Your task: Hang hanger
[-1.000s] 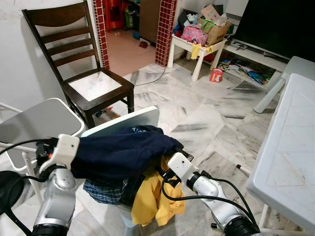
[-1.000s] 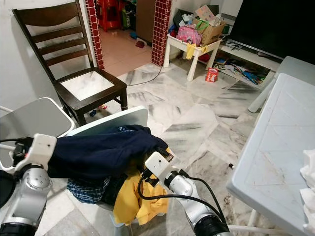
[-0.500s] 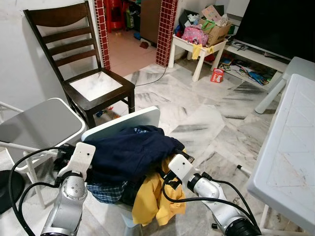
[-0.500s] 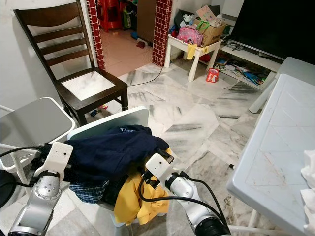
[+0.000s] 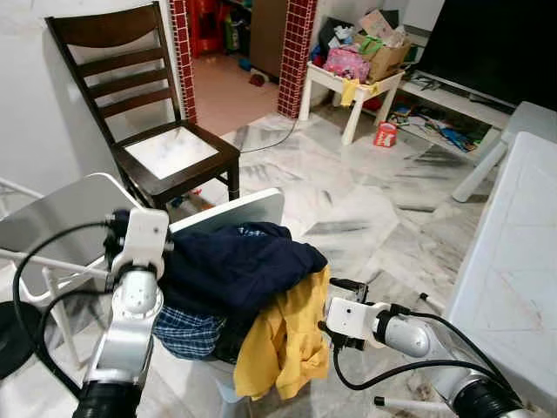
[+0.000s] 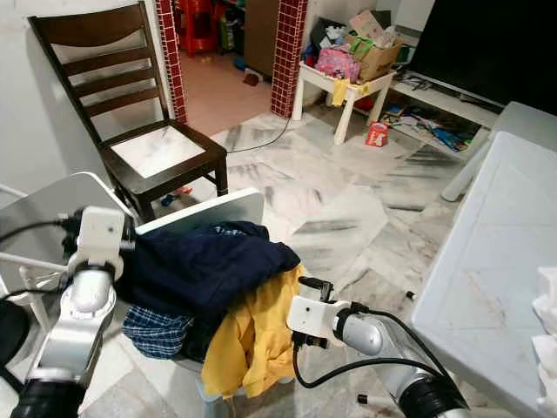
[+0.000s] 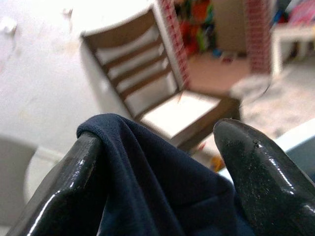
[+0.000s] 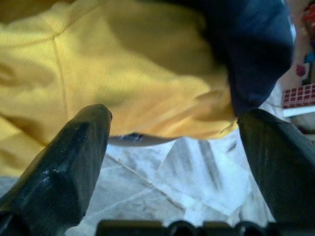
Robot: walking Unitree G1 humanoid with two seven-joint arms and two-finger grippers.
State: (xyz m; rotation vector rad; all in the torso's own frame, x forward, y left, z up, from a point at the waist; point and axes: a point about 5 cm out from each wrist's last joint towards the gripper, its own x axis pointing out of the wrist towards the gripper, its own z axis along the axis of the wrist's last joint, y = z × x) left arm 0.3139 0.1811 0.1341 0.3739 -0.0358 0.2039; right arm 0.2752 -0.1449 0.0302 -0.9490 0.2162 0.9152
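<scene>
While navy garment (image 7: 162,196) fills left pincer (image 7: 162,162), right pincer (image 8: 172,142) gapes beside it.

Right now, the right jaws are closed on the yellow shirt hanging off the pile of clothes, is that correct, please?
Not quite: the right gripper is open beside the yellow shirt, with only floor between its jaws, as the right wrist view shows. The shirt does hang off the pile of clothes.

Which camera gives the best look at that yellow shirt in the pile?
The right eye view: the yellow shirt hangs in full off the pile, under the navy garment. The left eye view shows much the same. The right wrist view shows a close patch between the right gripper fingers. The left wrist view shows navy cloth.
</scene>
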